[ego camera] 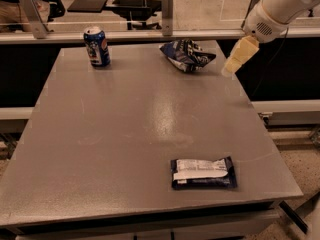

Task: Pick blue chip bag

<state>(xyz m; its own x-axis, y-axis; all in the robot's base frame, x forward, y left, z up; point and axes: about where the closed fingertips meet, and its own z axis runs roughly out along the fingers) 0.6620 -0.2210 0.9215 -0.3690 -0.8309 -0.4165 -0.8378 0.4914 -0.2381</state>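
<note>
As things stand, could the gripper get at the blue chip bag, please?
Probably yes: the gripper hovers close beside the blue chip bag with nothing between them, and the soda can stands well away on the bag's other side.

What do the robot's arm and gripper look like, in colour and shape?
The arm is white, thick and rounded, with a small round dotted patch near its lower end. The gripper, at the upper right just beside the blue chip bag, is pale yellow and tapers toward its tip.
</note>
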